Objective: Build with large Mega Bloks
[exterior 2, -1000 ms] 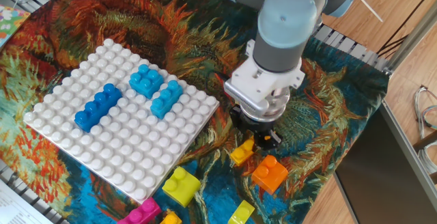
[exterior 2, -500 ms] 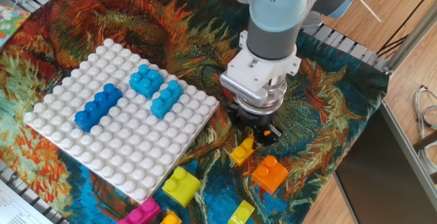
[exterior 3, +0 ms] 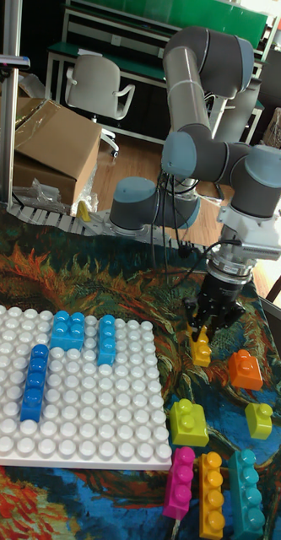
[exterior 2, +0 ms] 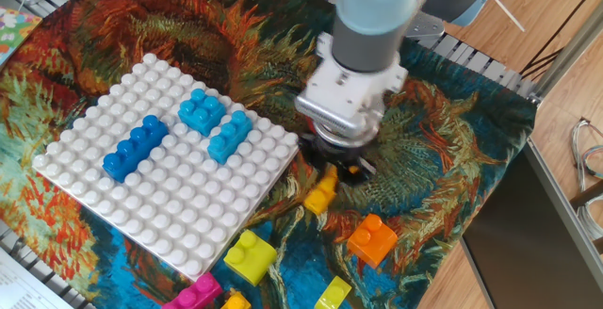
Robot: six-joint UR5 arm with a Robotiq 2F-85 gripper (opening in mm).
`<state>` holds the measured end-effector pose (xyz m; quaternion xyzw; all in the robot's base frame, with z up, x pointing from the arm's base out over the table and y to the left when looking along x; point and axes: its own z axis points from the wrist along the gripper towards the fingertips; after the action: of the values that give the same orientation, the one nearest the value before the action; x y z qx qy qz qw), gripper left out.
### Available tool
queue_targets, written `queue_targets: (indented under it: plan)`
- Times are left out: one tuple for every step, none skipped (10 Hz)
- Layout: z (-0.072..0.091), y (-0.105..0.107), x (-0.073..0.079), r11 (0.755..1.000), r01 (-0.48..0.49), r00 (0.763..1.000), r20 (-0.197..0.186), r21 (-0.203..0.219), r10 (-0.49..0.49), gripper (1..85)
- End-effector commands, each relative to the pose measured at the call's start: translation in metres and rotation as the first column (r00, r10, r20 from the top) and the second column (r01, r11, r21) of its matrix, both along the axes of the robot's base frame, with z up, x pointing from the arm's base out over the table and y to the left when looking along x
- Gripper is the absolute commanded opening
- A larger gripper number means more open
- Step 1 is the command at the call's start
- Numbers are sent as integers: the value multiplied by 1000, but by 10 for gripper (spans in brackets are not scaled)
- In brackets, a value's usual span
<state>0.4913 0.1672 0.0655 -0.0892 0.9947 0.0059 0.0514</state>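
Three blue bricks sit on the white baseplate, at 9 o'clock from the gripper. Gripper clenched on a small yellow-orange brick, lifted just off the cloth beside the plate's edge. Risk: grip looks shallow; brick may tilt, snag the edge, or miss studs.
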Motion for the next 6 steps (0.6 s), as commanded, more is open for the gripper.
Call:
queue_targets:
  plan:
    - [6, -11, -2, 998, -47, 999, -5, 29, 47, 13]
    - [7, -2, 3, 998, 10, 1000, 11, 67, -10, 13]
    - [7, -16, 9, 999, 30, 999, 34, 18, -30, 13]
    - [7, -15, 10, 999, 39, 999, 35, 22, -39, 13]
    - [11, -28, 11, 1000, 10, 1000, 24, 16, -10, 13]
    - [16, -47, 10, 1000, -19, 1000, 5, 11, 19, 13]
